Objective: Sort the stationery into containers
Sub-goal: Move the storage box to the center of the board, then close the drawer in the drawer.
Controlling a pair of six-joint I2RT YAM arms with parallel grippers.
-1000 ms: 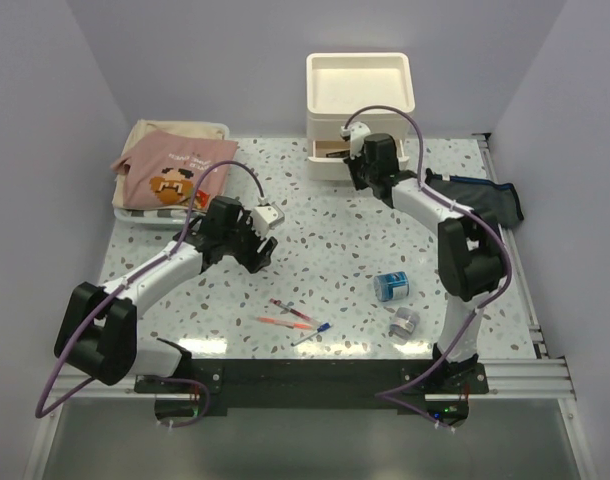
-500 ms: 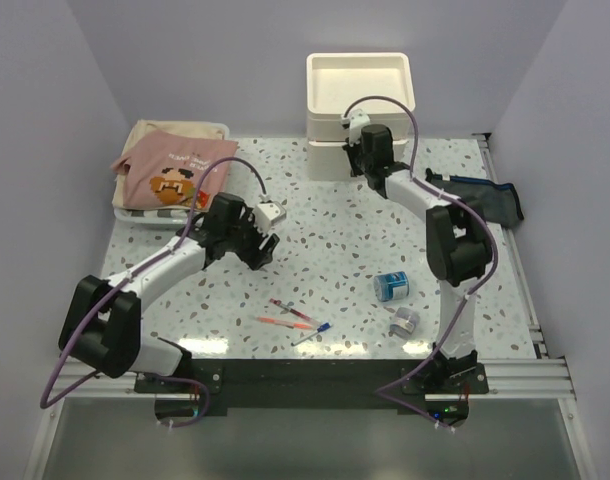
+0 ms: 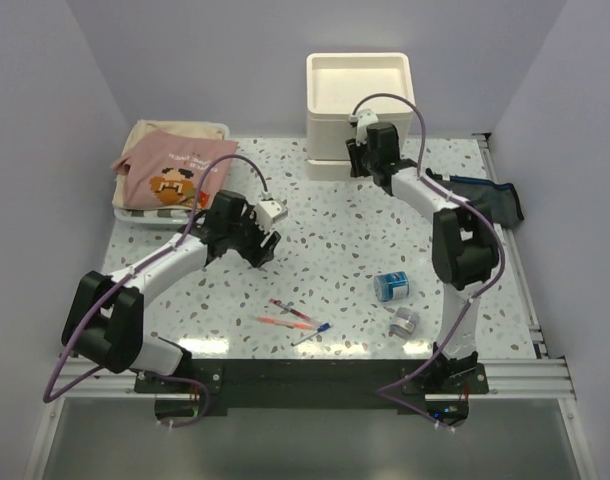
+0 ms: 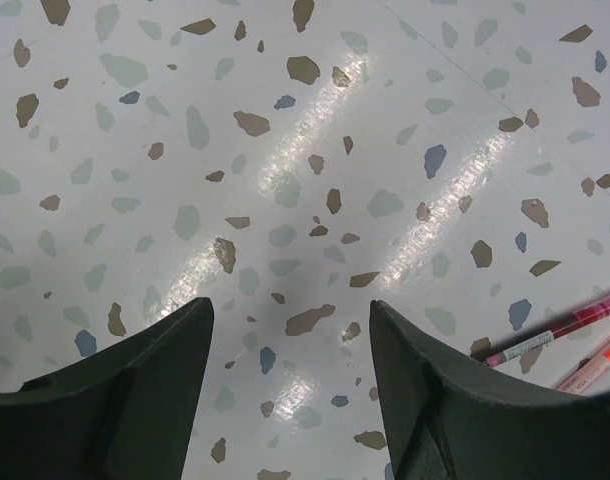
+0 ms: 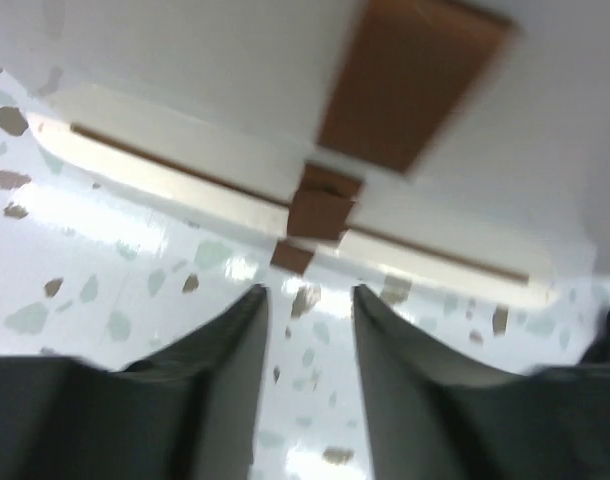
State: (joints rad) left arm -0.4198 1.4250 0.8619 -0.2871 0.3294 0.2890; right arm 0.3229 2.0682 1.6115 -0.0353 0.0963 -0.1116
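Shut since a second back: middle drawer (image 3: 330,168) of the drawer unit (image 3: 360,95); right gripper (image 5: 308,297) jaws part-spread, empty, facing its brown handle (image 5: 320,205); left gripper (image 4: 290,320) jaws wide over worktop (image 4: 285,150), pens (image 4: 550,335) near; best retreat straight, not snagging that handle.

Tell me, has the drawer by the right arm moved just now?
Yes. The drawer slid back into the cream unit; it stuck out from the front before and now sits flush.

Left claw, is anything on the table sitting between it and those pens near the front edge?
Nothing visible does. The left claw hangs open over bare speckled tabletop, and the pens lie toward the near edge from it, with only tabletop between.
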